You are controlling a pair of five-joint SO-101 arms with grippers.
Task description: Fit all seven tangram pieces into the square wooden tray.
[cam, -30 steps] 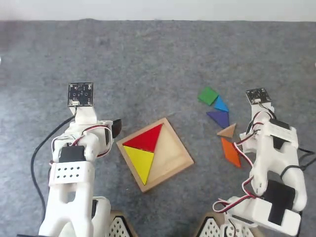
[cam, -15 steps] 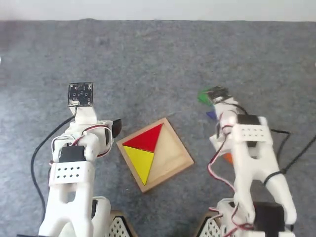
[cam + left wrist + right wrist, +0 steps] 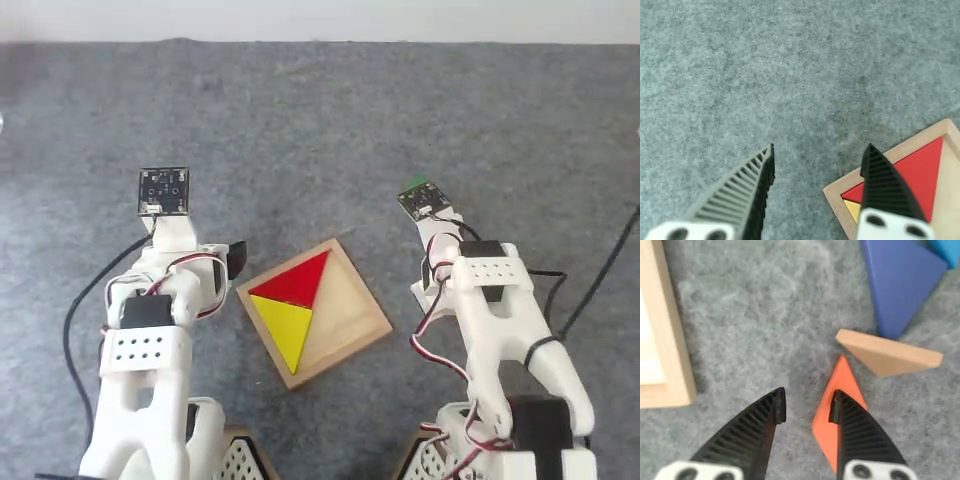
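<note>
The square wooden tray (image 3: 362, 322) lies between the arms and holds a red triangle (image 3: 295, 283) and a yellow triangle (image 3: 285, 330). My left gripper (image 3: 820, 150) hovers open over bare carpet just off the tray's corner (image 3: 834, 192); the red triangle (image 3: 920, 165) is beside one finger. My right gripper (image 3: 807, 395) is open low over the carpet, one fingertip (image 3: 836, 397) at the edge of the orange piece (image 3: 832, 432). Beyond it lie a tan triangle (image 3: 890, 357), a purple triangle (image 3: 900, 280) and a light blue piece (image 3: 946, 249). The right arm hides most loose pieces in the high view; a green piece (image 3: 412, 186) peeks out.
Grey carpet covers the table. The tray's side rim (image 3: 670, 340) is close to the right gripper. Open carpet stretches behind the tray and both arms. The left arm's camera board (image 3: 163, 190) sits left of the tray.
The right arm has swung in from the far right toward the tray side and now covers the loose pieces. The left arm and the tray have not moved.
</note>
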